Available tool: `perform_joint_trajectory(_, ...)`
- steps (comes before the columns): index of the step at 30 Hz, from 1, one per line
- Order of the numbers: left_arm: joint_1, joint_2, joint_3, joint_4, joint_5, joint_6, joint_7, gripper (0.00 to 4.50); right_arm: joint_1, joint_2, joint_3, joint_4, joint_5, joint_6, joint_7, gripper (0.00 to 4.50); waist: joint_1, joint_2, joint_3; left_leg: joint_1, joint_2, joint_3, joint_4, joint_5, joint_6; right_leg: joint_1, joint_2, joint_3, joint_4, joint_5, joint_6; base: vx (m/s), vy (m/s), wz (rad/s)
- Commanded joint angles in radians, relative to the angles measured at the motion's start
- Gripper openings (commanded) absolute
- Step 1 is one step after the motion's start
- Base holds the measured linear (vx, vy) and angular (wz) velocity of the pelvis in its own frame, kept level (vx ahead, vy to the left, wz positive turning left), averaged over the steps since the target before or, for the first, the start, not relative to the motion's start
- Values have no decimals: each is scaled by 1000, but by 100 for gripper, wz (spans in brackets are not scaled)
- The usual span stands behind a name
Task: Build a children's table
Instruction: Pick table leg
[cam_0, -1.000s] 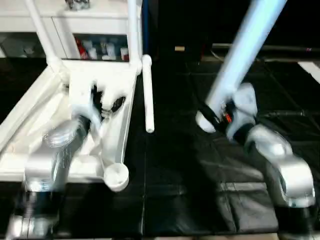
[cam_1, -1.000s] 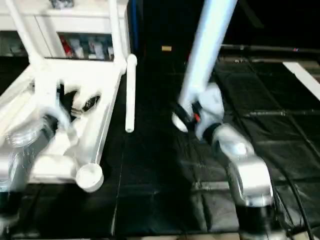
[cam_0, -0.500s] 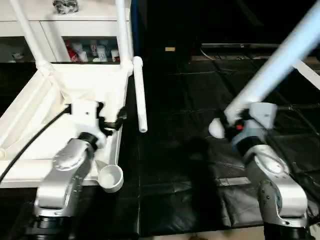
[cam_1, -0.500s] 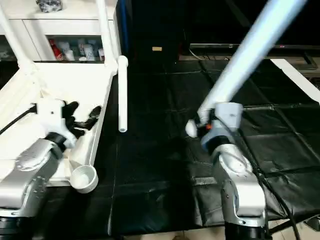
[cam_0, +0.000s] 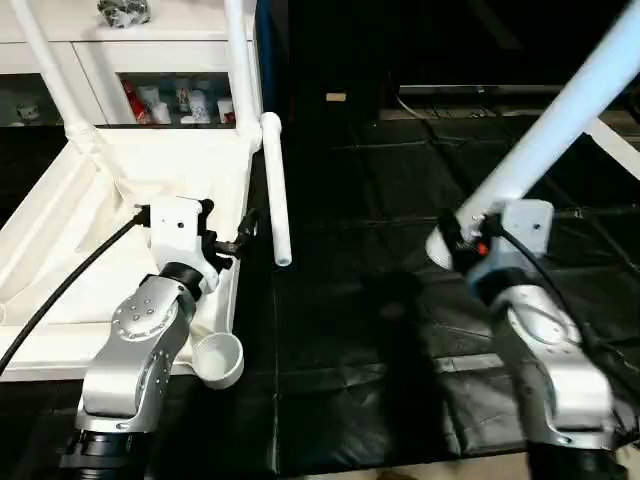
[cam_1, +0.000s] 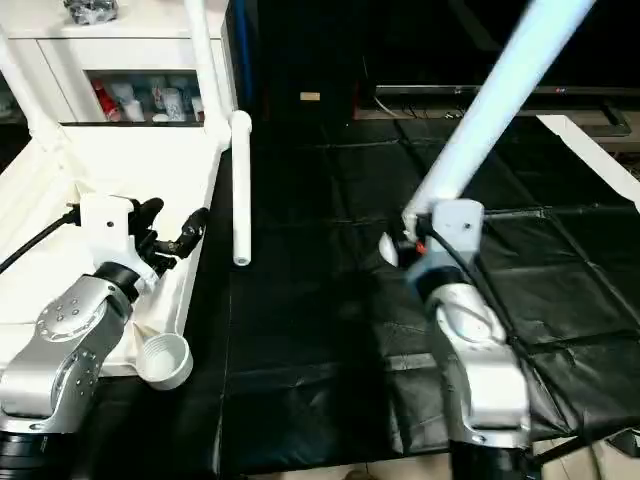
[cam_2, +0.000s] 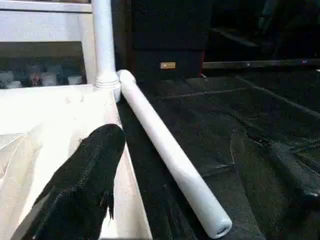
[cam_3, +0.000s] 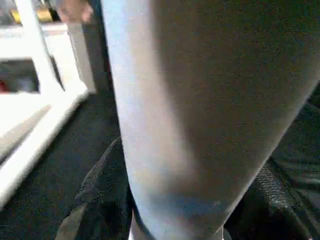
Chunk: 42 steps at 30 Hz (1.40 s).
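The children's table top (cam_0: 95, 255) lies upside down on the black mat at the left, with two white legs (cam_0: 241, 60) standing upright in its far corner sockets. Its near right socket (cam_0: 218, 358) holds nothing. A loose leg (cam_0: 275, 190) lies on the mat along the top's right edge, also seen as the loose leg (cam_2: 170, 150) in the left wrist view. My left gripper (cam_0: 228, 218) hovers open over that right rim, holding nothing. My right gripper (cam_0: 462, 232) is shut on the thick end of another leg (cam_0: 560, 115), which slants up to the right.
A white cabinet (cam_0: 150, 90) with glass doors stands behind the table top. Black mat (cam_0: 380, 330) covers the floor between my arms. A white board (cam_0: 615, 145) lies at the far right. A black cable (cam_0: 60, 290) trails from my left wrist over the top.
The whole view has shifted with the head. The leg in my right gripper leans further to the right than a second ago. My left gripper stays over the top's rim.
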Motion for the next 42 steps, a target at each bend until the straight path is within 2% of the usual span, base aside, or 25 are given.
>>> perform_joint_trajectory(1,-8,-5,4,-5,11,-1,5,385,-13,15,-27,-9,31,-23,-4,192,-2,-1,-59,33,78,-39,-89,-265,-60,17,-90,50,-92,-185,-133,0,0,0)
perform_joint_trajectory(3,-9,-8,6,-5,11,0,4,385,-20,43,-48,-8,57,-36,-26,192,-1,-1,-60,34,78,-38,-88,-251,-59,17,-90,50,-90,-162,-135,0,0,0)
perform_joint_trajectory(7,-8,-10,8,-7,10,0,5,385,-17,49,-45,-7,38,-45,-42,192,0,-1,-61,33,77,-37,-88,-243,-63,19,-89,49,-88,-148,-132,0,0,0)
perform_joint_trajectory(12,-6,-15,10,-10,11,0,3,385,-22,76,-55,-4,31,-59,-85,192,-2,-2,-60,33,76,-37,-89,-251,-64,18,-89,49,-91,-179,-125,0,0,0)
perform_joint_trajectory(17,-7,-17,11,-9,12,-1,2,385,-32,118,-81,-3,96,-43,-97,192,-3,-1,-60,33,76,-38,-90,-264,-64,16,-91,50,-91,-187,-117,0,0,0)
perform_joint_trajectory(18,-7,-18,12,-8,12,-1,2,385,-33,114,-76,2,72,-47,-110,192,-3,-1,-60,34,76,-38,-90,-264,-63,15,-90,50,-91,-188,-116,0,0,0)
perform_joint_trajectory(19,-7,-18,12,-8,12,-1,2,385,-30,103,-58,20,24,-87,-117,192,-3,-2,-60,33,76,-38,-90,-256,-68,15,-88,49,-91,-182,-115,0,0,0)
perform_joint_trajectory(20,-7,-19,13,-8,12,0,2,385,-25,99,-43,44,1,-168,-94,192,-2,0,-62,33,76,-37,-89,-254,-74,15,-90,48,-90,-177,-117,0,0,0)
perform_joint_trajectory(21,-7,-20,12,-8,12,0,2,385,-17,90,-24,60,-30,-225,-85,192,-2,-3,-61,34,76,-35,-88,-266,-75,14,-91,49,-92,-188,-118,0,0,0)
perform_joint_trajectory(22,-7,-20,13,-8,13,0,2,385,-11,86,-13,66,-51,-244,-87,192,-2,-3,-61,33,76,-35,-88,-264,-75,15,-93,50,-92,-189,-118,0,0,0)
perform_joint_trajectory(26,-6,-20,14,-8,13,1,2,385,2,107,-14,36,-35,-138,-120,192,-5,-4,-60,31,74,-37,-89,-250,-58,18,-87,49,-89,-167,-115,0,0,0)
perform_joint_trajectory(28,-6,-20,14,-9,13,2,2,385,7,103,-6,28,-25,-125,-103,192,-3,-3,-60,31,75,-37,-89,-251,-55,19,-88,50,-90,-166,-115,0,0,0)
perform_joint_trajectory(29,-6,-20,15,-8,13,2,2,385,11,73,23,18,-59,-108,-97,192,-3,-3,-61,31,75,-38,-89,-251,-57,19,-88,49,-89,-166,-116,0,0,0)
perform_joint_trajectory(30,-6,-20,16,-8,14,2,3,385,8,36,46,20,-125,-112,-109,192,-2,-2,-60,32,77,-38,-90,-247,-64,19,-86,48,-90,-164,-115,0,0,0)
perform_joint_trajectory(32,-6,-21,16,-8,14,2,2,385,4,27,43,25,-142,-119,-116,192,-3,-4,-60,31,73,-35,-87,-246,-67,19,-87,50,-90,-163,-115,0,0,0)
perform_joint_trajectory(35,-6,-22,17,-8,14,3,2,385,-5,44,-12,33,-119,-113,-148,192,-3,-6,-60,33,74,-36,-87,-261,-59,17,-89,51,-92,-193,-112,0,0,0)
perform_joint_trajectory(38,-6,-24,18,-9,15,4,1,385,-7,42,-38,26,-109,-93,-163,192,-3,-5,-61,33,75,-37,-87,-250,-58,18,-87,50,-89,-167,-112,0,0,0)
perform_joint_trajectory(39,-7,-24,19,-9,15,4,1,385,-9,31,-40,26,-130,-20,-192,192,-4,-5,-61,32,73,-37,-87,-237,-58,19,-84,49,-88,-147,-113,0,0,0)
perform_joint_trajectory(42,-6,-24,21,-9,15,6,2,385,-5,15,-32,31,-140,0,-197,192,-3,-5,-63,32,71,-35,-84,-221,-55,22,-86,49,-87,-127,-119,0,0,0)
